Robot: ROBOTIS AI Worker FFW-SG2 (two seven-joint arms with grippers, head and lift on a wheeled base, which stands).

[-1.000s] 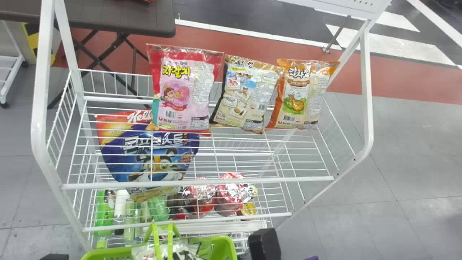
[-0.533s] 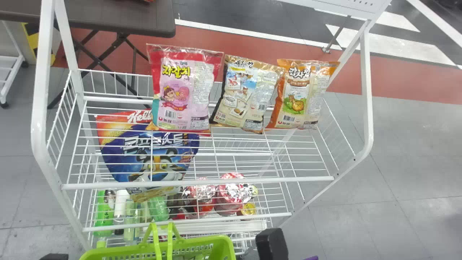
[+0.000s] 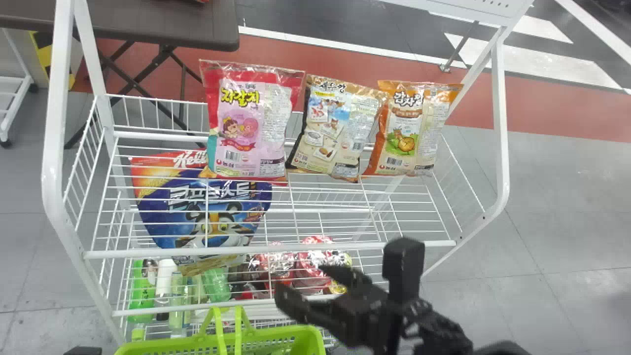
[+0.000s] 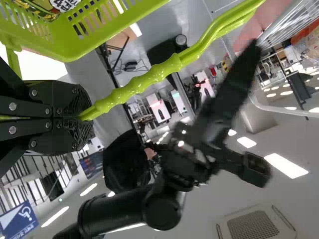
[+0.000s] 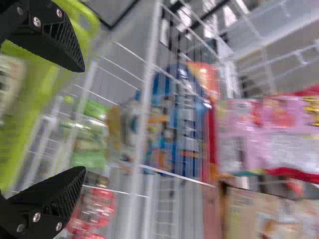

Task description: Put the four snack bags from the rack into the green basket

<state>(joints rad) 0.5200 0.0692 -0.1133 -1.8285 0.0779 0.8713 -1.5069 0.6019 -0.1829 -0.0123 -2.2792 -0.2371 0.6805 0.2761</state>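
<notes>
My right gripper [image 3: 301, 280] stands open in front of the rack's lower shelves, just right of the green basket [image 3: 313, 340]. In the right wrist view, nothing is between the fingers of my right gripper [image 5: 83, 119]. My left arm's gripper [image 3: 83, 351] is at the bottom left edge; in the left wrist view the left gripper [image 4: 82, 117] is shut on the basket's green handle [image 4: 144, 79]. A pink-red bag [image 3: 246, 128], a beige-brown bag [image 3: 335, 130] and an orange bag [image 3: 411, 130] lean side by side on the rack's upper shelf. A yellow-green bag [image 4: 42, 7] lies in the basket.
The white wire rack [image 3: 276, 249] has a front rail between the right gripper and the upper bags. A blue cereal bag [image 3: 212, 212] and bottles [image 3: 165, 291] stand lower down. Behind the rack at left is a dark table [image 3: 162, 24].
My right gripper has risen from the bottom edge toward the rack. The pale bag at the basket's top has gone down out of sight. The basket has shifted slightly right.
</notes>
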